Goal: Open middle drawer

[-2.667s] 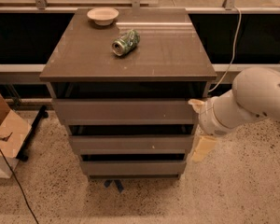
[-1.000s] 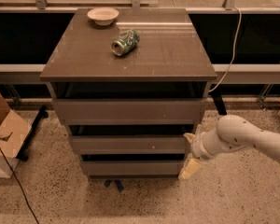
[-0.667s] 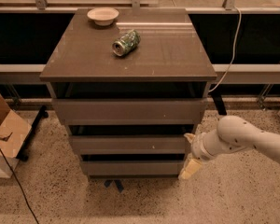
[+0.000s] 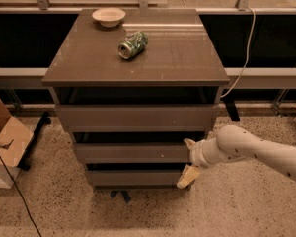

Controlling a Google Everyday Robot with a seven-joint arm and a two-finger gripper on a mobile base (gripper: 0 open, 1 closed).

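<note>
The middle drawer [image 4: 130, 153] is the medium-height grey-brown front between the taller top drawer [image 4: 135, 118] and the short bottom drawer [image 4: 135, 177] of a brown cabinet. A dark gap shows above it. My gripper [image 4: 187, 160], on a white arm coming in from the right, is at the right end of the middle drawer's front. It is open, with one pale finger [image 4: 189, 143] by the front's upper right corner and the other [image 4: 184, 178] down by the bottom drawer's right end. I cannot tell if they touch the front.
On the cabinet top [image 4: 177, 58] lie a crushed green can [image 4: 132, 44] and a pale bowl [image 4: 108, 17]. A cardboard box [image 4: 5, 142] stands on the speckled floor at the left. A white cable [image 4: 244, 48] hangs at the right. A dark ledge runs behind.
My arm has come down from beside the top drawer to the right end of the middle drawer. Over the last second it has moved left. The drawers look unchanged.
</note>
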